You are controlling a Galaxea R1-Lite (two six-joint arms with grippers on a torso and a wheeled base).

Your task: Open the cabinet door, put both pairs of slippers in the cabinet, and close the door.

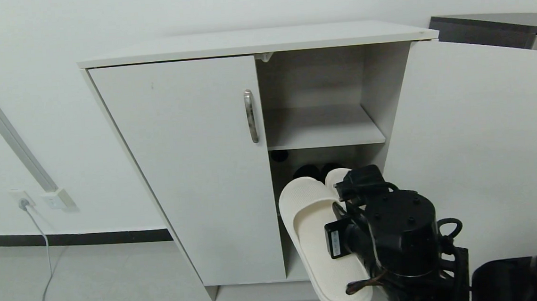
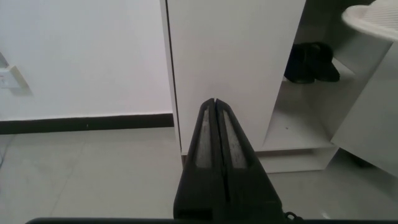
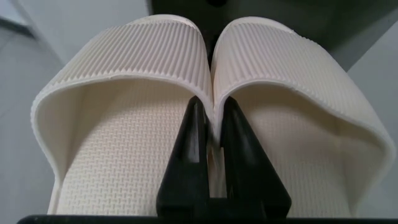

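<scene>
right gripper point(image 3: 213, 109): jaws narrow, pinching the touching inner walls of the white slippers point(image 3: 124, 124), one slipper on each side.
left gripper point(image 2: 214, 102): fingers pressed together, holding nothing, low in front of the shut door point(image 1: 189, 165).
where the white slippers are: toes at the mouth of the cabinet point(image 1: 251, 40), under the upper shelf point(image 1: 323, 127). the heels hang outside, beside the shut door's edge.
where the dark slippers point(image 1: 315, 171) are: inside, below the upper shelf, just behind the white toes.
open door point(image 1: 476, 145): swung wide on the robot's right.
risk, grip: only two soft walls are held. a bump or tilt could let one slipper slide free and drop to the floor.
risk, entry: the toes could catch the shut door's edge or the shelf front, twisting the pair in the jaws.
risk, crowding: pushing in could shove the dark slippers.
risk, closing: heels left sticking out would block the open door.
count, slippers: two pairs, one white, one dark.
count, doors: two, one shut, one open.
count, handle point(image 1: 250, 116): one.
count, grippers: two.
</scene>
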